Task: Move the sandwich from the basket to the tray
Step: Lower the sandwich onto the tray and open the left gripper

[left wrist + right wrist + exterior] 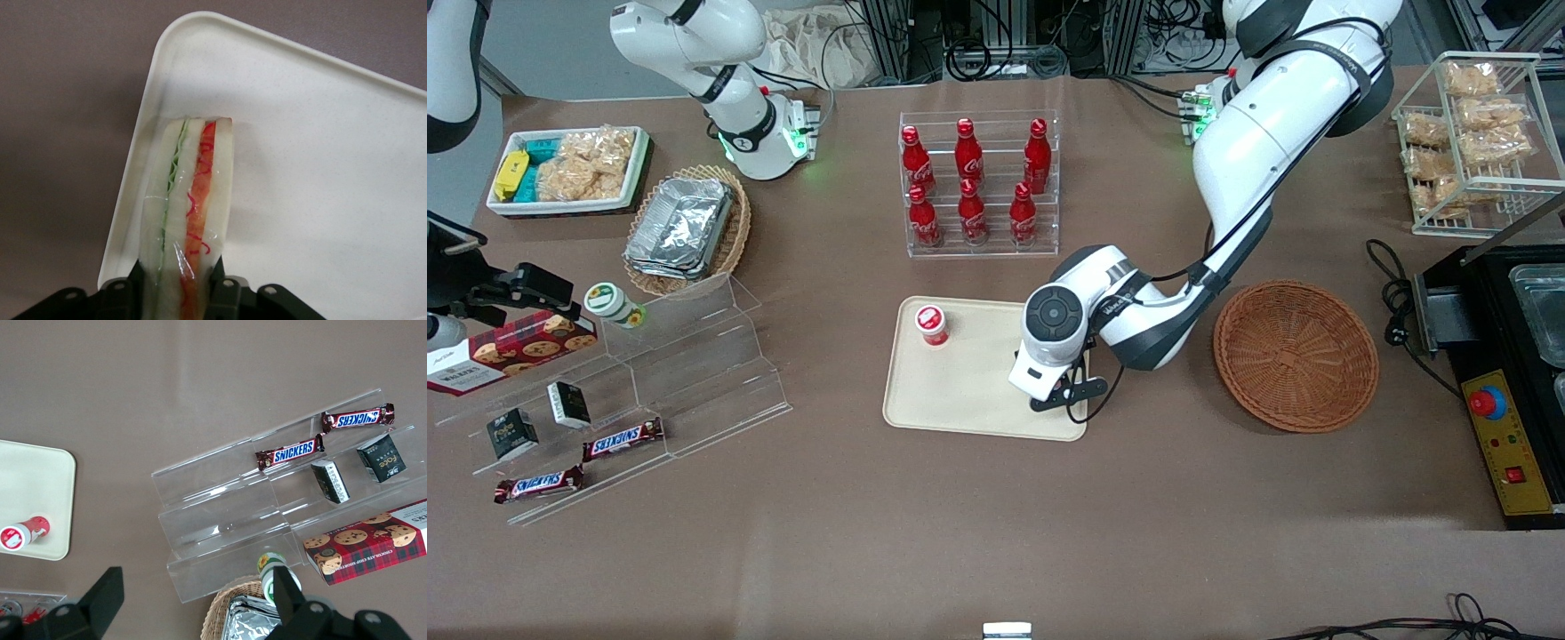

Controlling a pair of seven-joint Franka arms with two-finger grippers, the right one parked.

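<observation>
Beige tray (pixel 320 167), one sandwich (pixel 193 207), end effector (pixel 183 290) gripping

The gripper (pixel 180 293) is clamped on the sandwich (pixel 193 200), one dark finger pressed against each of its bread faces. The wedge sits in clear wrap, its cut edge facing the camera, with a wavy green layer along one side and a red-orange layer beside it between pale white bread. It rests in a rounded corner of the cream tray (pixel 320 167), near the low rim. Brown table (pixel 67 100) surrounds the tray.
</observation>
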